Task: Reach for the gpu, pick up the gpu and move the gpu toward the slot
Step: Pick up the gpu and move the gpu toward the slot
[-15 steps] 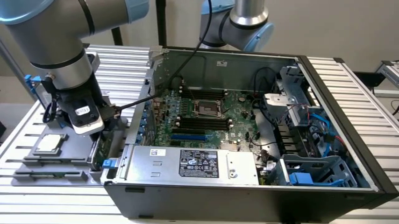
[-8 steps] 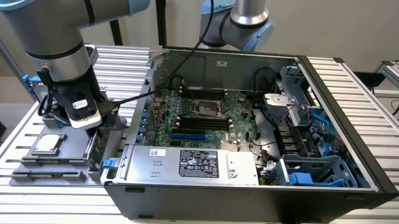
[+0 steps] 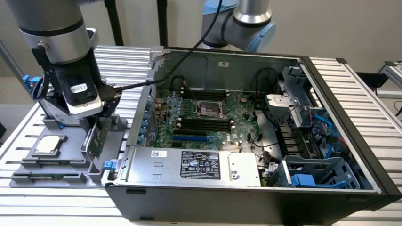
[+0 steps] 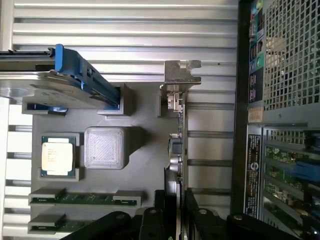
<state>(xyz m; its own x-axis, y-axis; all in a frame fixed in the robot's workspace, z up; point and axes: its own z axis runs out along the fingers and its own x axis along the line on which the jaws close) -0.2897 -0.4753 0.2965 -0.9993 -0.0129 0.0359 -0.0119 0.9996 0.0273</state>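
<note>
The gpu [image 3: 94,140] stands on edge in the grey fixture tray [image 3: 70,133], at the exterior view's left of the open computer case [image 3: 251,200]. In the wrist view the gpu [image 4: 178,137] is a thin edge-on card with its silver bracket [image 4: 182,76] at the far end. My gripper [image 3: 95,123] is lowered onto its top edge. The black fingers [image 4: 152,220] press against both sides of the card, so the gripper [image 4: 175,199] is shut on it. A blue slot [image 3: 191,139] lies on the motherboard inside the case.
The tray [image 4: 145,165] also holds a square CPU chip [image 4: 57,156], a hard drive with blue rails [image 4: 45,82], memory sticks [image 4: 85,197] and a ribbed grey block [image 4: 104,147]. The case wall [image 4: 255,125] runs close beside the gpu. A second arm [image 3: 248,23] stands behind the case.
</note>
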